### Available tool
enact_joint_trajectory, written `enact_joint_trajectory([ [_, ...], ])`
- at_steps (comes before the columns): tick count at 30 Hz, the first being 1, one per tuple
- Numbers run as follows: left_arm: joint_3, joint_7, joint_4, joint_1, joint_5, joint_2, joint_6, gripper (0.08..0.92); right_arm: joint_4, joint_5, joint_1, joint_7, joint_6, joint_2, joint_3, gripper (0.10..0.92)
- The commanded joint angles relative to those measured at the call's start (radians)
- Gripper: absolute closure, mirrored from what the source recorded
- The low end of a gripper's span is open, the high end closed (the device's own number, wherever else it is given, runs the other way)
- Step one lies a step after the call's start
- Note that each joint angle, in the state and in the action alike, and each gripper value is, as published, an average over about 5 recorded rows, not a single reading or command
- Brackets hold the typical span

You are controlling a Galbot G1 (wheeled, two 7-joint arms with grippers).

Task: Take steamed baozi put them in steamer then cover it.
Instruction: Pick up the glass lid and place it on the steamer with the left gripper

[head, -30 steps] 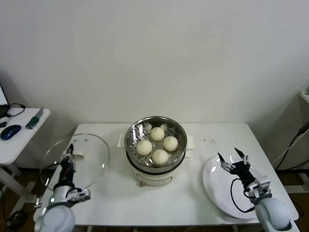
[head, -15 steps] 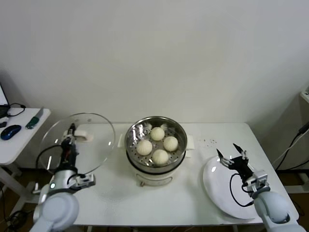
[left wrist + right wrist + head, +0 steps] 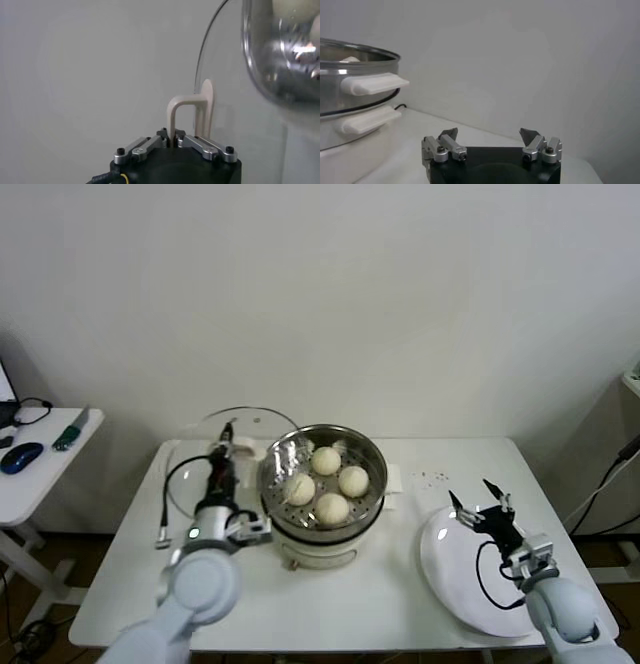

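Several cream-white baozi (image 3: 327, 483) lie on the perforated tray inside the steel steamer (image 3: 372, 446) at the table's middle. My left gripper (image 3: 222, 462) is shut on the cream handle (image 3: 186, 114) of the clear glass cover (image 3: 190, 464) and holds it tilted on edge, just left of the steamer, its rim overlapping the pot's left side. In the left wrist view the jaws pinch the handle's leg and the steamer (image 3: 280, 55) shows through the glass. My right gripper (image 3: 484, 514) is open and empty above the white plate (image 3: 450, 569). Its spread fingers (image 3: 447, 139) show in the right wrist view, beside the steamer (image 3: 355, 95).
A white side table (image 3: 40, 474) at the far left holds a mouse (image 3: 22, 456) and small items. A cable (image 3: 163, 514) hangs from my left arm over the table. Small crumbs (image 3: 432, 477) lie right of the steamer.
My left gripper has carried the glass cover from the table's left edge rightward to the steamer's left side. The right gripper has barely moved.
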State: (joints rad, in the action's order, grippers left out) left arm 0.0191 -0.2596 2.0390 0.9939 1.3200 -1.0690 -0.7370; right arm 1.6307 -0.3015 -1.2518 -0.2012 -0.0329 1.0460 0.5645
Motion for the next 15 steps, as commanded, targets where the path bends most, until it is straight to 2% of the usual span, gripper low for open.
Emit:
enact_joint_trajectory([
  [1,-0.163,-0.108,-0.152,-0.14,0.173,-0.27,-0.048,0.848,-0.006,0.005,0.002,-0.002,0.001,-0.001,0.005,0.203],
  [9,-0.192,-0.074,-0.256,-0.144,0.224,-0.42,-0.048,0.848,-0.003,0.016,-0.014,-0.002,0.004,0.003,0.025,0.203],
  [15,-0.194,-0.069,-0.306,-0.149,0.221,-0.447,-0.048,0.848,-0.003,0.021,-0.025,-0.003,0.009,0.007,0.039,0.203],
])
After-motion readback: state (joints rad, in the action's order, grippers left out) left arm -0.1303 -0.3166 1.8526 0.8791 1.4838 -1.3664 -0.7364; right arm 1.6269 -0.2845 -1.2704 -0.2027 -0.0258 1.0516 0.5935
